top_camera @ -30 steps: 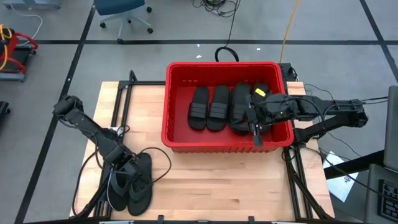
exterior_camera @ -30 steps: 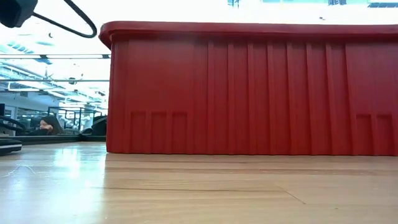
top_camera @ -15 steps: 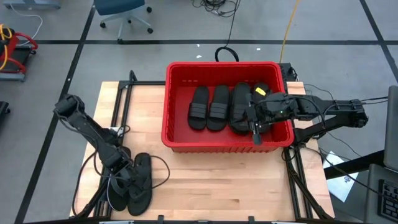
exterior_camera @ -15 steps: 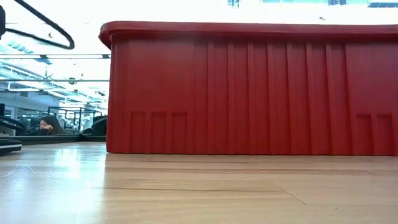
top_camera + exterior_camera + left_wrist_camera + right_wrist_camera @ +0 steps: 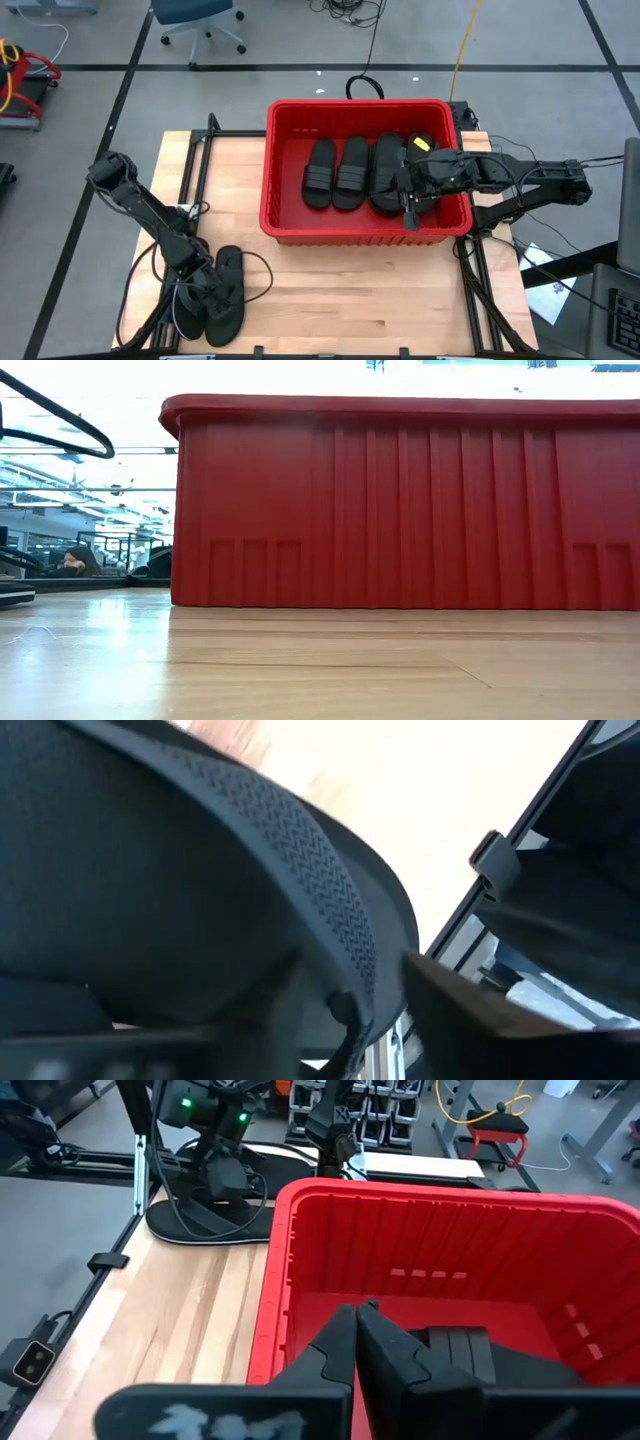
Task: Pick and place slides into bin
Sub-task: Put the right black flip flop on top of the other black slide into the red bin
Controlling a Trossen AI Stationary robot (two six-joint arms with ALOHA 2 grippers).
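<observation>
Black rubber thong-strap slides point(image 5: 215, 297) lie directly beneath the left gripper point(image 5: 203, 283), long axis toward the bin point(image 5: 364, 238); jaws straddle a strap, grip unclear. Right gripper point(image 5: 410, 207) closed, empty, over the bin.

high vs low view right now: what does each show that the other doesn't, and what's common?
Only the high view: the slides inside the bin, the thong-strap pair on the table's near left corner, the left gripper down on that pair, and the right gripper, shut, over the bin's right end. Only the low view: the bin's ribbed outer wall up close, and the room behind the table with a person far off. Both: the red bin and the wooden table.
</observation>
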